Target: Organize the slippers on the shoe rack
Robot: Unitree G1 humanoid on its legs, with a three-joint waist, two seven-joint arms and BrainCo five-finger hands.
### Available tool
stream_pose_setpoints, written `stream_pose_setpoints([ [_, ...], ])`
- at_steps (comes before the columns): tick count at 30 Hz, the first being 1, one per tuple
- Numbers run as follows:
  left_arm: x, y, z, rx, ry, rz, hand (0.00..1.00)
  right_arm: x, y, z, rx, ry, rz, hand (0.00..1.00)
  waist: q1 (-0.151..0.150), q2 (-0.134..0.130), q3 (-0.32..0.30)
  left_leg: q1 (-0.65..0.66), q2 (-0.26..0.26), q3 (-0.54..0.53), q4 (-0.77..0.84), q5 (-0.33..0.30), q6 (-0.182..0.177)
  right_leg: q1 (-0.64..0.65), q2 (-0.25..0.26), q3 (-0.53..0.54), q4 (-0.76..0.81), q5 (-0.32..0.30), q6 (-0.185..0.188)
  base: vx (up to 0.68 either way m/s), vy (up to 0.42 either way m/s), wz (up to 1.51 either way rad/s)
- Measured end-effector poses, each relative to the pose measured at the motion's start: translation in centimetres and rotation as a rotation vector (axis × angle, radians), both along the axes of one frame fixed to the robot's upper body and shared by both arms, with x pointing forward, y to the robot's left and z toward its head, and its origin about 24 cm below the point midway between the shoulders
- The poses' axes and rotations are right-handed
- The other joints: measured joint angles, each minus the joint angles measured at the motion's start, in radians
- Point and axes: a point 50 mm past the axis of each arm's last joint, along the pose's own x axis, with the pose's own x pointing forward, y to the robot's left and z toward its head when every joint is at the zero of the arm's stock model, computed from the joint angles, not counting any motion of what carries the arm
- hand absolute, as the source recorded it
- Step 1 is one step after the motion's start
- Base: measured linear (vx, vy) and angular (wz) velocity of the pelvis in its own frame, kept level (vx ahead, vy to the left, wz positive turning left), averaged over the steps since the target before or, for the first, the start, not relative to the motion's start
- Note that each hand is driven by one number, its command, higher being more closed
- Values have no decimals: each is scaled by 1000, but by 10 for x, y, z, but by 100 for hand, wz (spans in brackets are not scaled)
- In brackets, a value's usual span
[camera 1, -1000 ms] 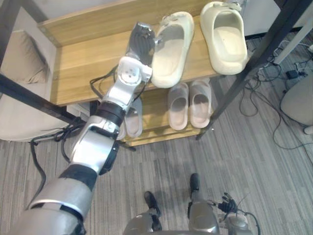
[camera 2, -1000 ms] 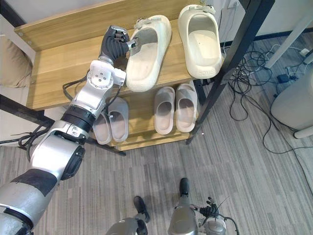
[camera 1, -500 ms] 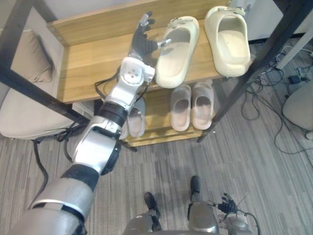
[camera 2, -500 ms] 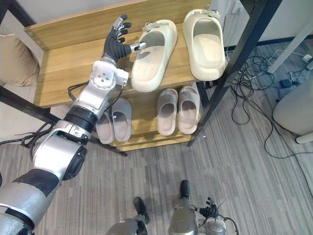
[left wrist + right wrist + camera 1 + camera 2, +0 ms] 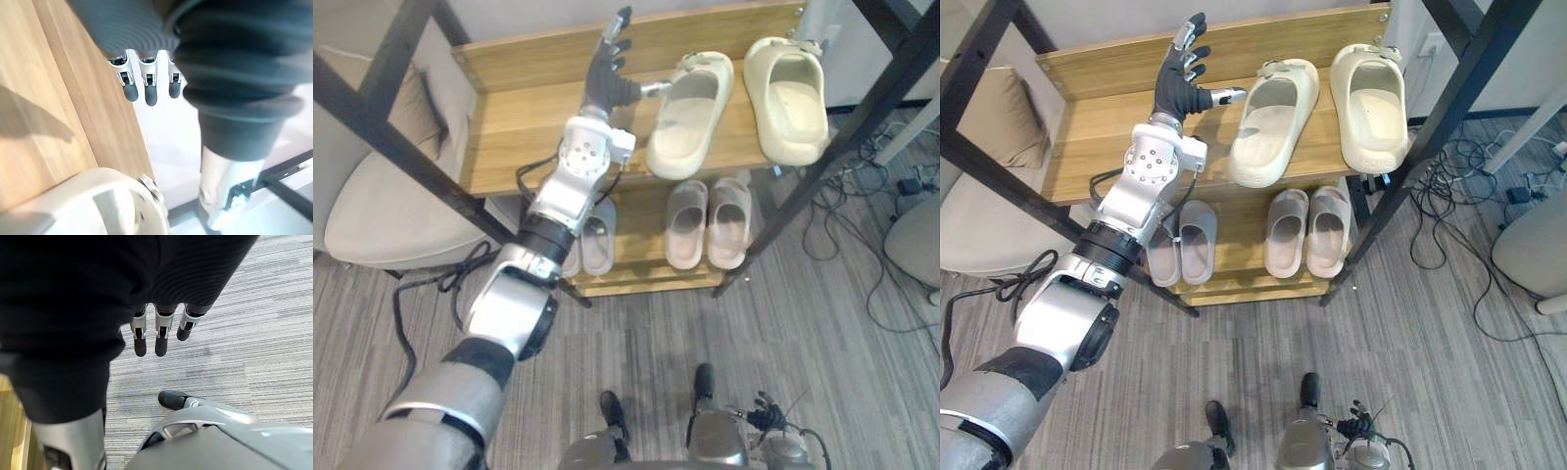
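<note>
Slippers are sitting on both shelves of the rack (image 5: 1097, 147). On the top shelf, the left cream slipper (image 5: 1271, 122) is lying with its long axis running near-left to far-right, toe far and heel at the near edge. The right cream slipper (image 5: 1371, 108) is pointing straight far. A pink pair (image 5: 1309, 230) and a grey pair (image 5: 1182, 242) are resting below. The left hand (image 5: 1178, 90), curled against the left cream slipper a second ago, is now spreading its fingers, thumb just beside it. The right hand (image 5: 156, 335) is hanging straight-fingered over the floor.

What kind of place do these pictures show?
Probably an office or lab corner: a wooden shoe rack with slippers stands on grey carpet, with loose cables on the floor and a cushioned chair beside it.
</note>
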Motion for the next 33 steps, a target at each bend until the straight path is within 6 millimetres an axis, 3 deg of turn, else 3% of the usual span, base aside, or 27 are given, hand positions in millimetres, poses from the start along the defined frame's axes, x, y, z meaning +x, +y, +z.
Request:
stream_pose_setpoints([
  [7, -23, -18, -32, -40, 13, -105, 0, -4, 0, -2, 2, 21, -2, 0, 24, -4, -29, 20, -8, -38, -29, 24, 0, 31, -1, -42, 0, -5, 0, -25, 17, 15],
  [17, -31, -11, -82, -61, 151, -89, 0, 1, 5, 0, 4, 5, 27, 0, 37, -17, -38, 33, 3, -46, -33, 23, -11, 54, 8, -68, -1, -25, -7, -31, 9, 5],
  [30, -36, -21, -95, -22, 182, -130, 0, 17, 19, 2, 27, -33, 63, 0, 42, -37, -46, 35, 9, -43, -32, 19, -15, 53, 15, -70, -1, -25, 0, 0, 0, 0],
  [33, -37, -26, -98, -7, 190, -142, 0, 21, 31, 2, 57, -43, 64, 0, 42, -39, -46, 36, 9, -40, -32, 19, -15, 53, 15, -67, -3, -25, 0, -48, 16, -2],
])
